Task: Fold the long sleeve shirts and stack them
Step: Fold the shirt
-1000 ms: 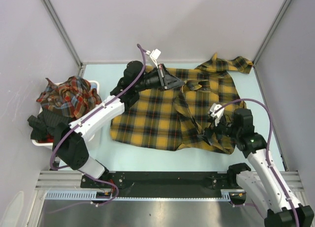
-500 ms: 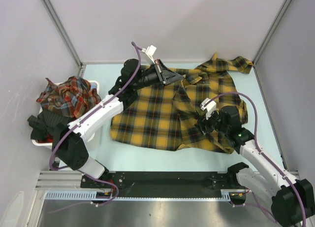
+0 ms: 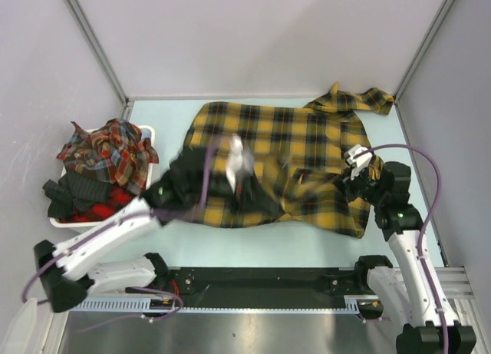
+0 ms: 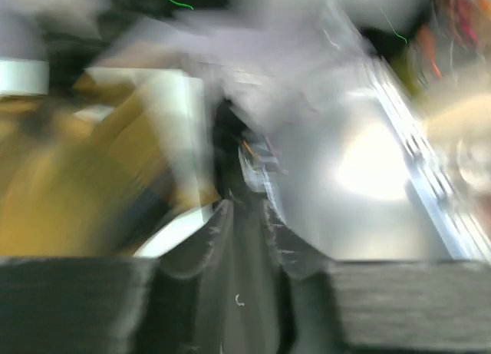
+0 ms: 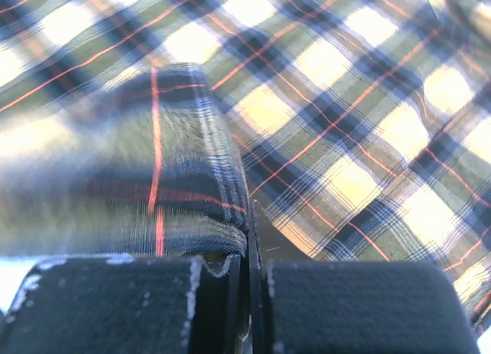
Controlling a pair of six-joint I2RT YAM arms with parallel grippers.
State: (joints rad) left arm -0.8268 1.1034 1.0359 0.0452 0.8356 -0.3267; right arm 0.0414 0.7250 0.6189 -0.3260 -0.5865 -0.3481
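A mustard-yellow plaid long sleeve shirt [image 3: 284, 147] lies spread across the table, one sleeve bunched at the far right corner. My right gripper [image 3: 347, 188] is at the shirt's right side. In the right wrist view its pads [image 5: 222, 300] are pressed together, and my right gripper [image 5: 252, 254] pinches a raised fold of the checked cloth [image 5: 345, 100]. My left gripper [image 3: 255, 200] is motion-blurred over the shirt's near hem. In the left wrist view my left gripper [image 4: 245, 212] shows a narrow gap with nothing between the fingers, and the shirt [image 4: 61, 177] is a yellow smear.
A white basket [image 3: 148, 131] at the left holds red-toned plaid shirts [image 3: 107, 147] and a dark garment [image 3: 73, 194]. Grey walls close in the back and both sides. A black rail [image 3: 253, 281] runs along the near edge.
The left arm let go of a raised part of the shirt and swung back toward the near hem; part of the shirt is still held up by the right gripper. The right gripper shifted right and shut.
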